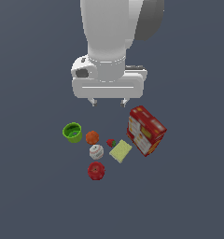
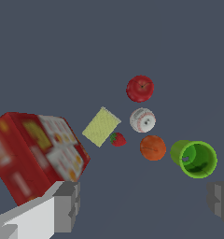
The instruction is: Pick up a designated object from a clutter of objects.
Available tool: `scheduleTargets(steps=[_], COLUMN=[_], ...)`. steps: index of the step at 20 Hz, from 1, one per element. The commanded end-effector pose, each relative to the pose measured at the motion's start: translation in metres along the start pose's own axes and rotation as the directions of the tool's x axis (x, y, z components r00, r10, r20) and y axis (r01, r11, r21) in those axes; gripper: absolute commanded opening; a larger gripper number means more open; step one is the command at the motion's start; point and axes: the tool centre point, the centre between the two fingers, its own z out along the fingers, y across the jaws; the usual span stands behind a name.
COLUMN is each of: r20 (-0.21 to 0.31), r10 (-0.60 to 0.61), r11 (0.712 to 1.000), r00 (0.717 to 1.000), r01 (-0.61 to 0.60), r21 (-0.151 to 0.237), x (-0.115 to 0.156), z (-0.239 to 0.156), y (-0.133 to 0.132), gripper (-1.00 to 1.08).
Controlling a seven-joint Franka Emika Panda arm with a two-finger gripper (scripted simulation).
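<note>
The white ball with red stitch marks (image 1: 95,151) lies on the grey floor in the middle of the clutter, between the orange fruit (image 1: 92,137) and the red apple (image 1: 96,171). It also shows in the wrist view (image 2: 142,120), with the orange fruit (image 2: 153,147) and the apple (image 2: 140,88) on either side. My gripper (image 1: 108,101) hangs open and empty, well above the floor and behind the clutter. Its fingers (image 2: 67,205) show far apart in the wrist view.
A green cup (image 1: 73,132) lies at the exterior view's left of the orange fruit. A strawberry (image 1: 111,143) and a pale yellow pad (image 1: 120,151) lie right of the ball. A large red box (image 1: 145,130) stands tilted at the right, nearest my fingers.
</note>
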Motion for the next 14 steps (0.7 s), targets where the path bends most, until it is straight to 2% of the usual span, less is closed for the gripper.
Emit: scheduleTargets(steps=[1,9,14], r20=[0.000,0.029,0.028], r10=[0.000,-0.003,0.002], r11=[1.000,1.000,1.000], r00=[1.000,1.000,1.000], r01=[0.000,0.002,-0.003], r21=[0.000,0.022,0.022], x=[0.000,-0.003,-0.002], z=[0.000,0.014,0.015], y=[0.000,-0.025,-0.024], gripper=[1.00,1.00,1.00])
